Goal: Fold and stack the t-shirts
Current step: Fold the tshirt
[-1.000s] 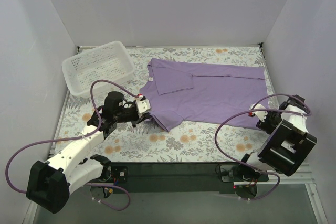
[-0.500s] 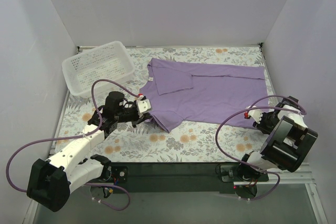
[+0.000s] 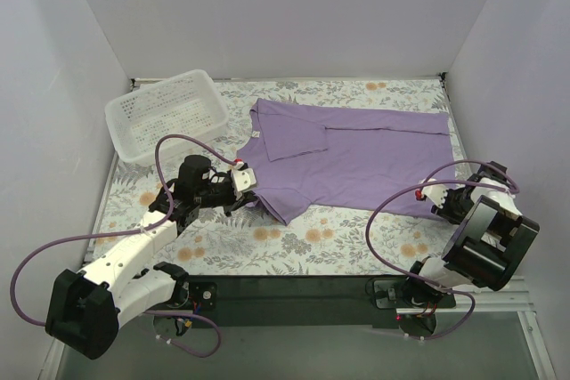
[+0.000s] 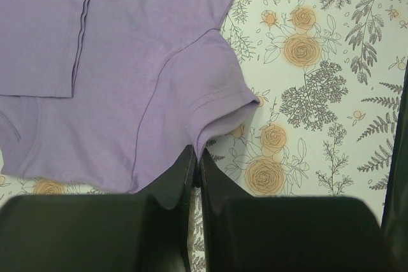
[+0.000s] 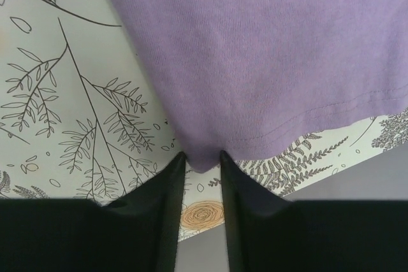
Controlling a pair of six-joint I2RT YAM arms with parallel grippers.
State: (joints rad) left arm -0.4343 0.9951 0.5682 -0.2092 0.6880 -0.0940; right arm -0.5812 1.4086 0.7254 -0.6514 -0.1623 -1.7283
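A purple t-shirt (image 3: 356, 153) lies spread on the floral table, one sleeve folded in over its chest. My left gripper (image 3: 251, 191) is shut on the shirt's near left sleeve edge; in the left wrist view the jaws (image 4: 197, 157) pinch the fabric (image 4: 159, 81), which rises in a small ridge. My right gripper (image 3: 436, 195) is at the shirt's near right hem corner. In the right wrist view its jaws (image 5: 203, 160) are closing on the bunched corner of the shirt (image 5: 255, 49).
A white plastic basket (image 3: 165, 113) stands at the back left of the table. Purple cables loop beside both arms. The table's right edge (image 5: 357, 170) runs close to the right gripper. White walls enclose the table on three sides.
The right gripper has lowered slightly and is closing on the shirt's hem corner. The left arm and the shirt have not visibly moved.
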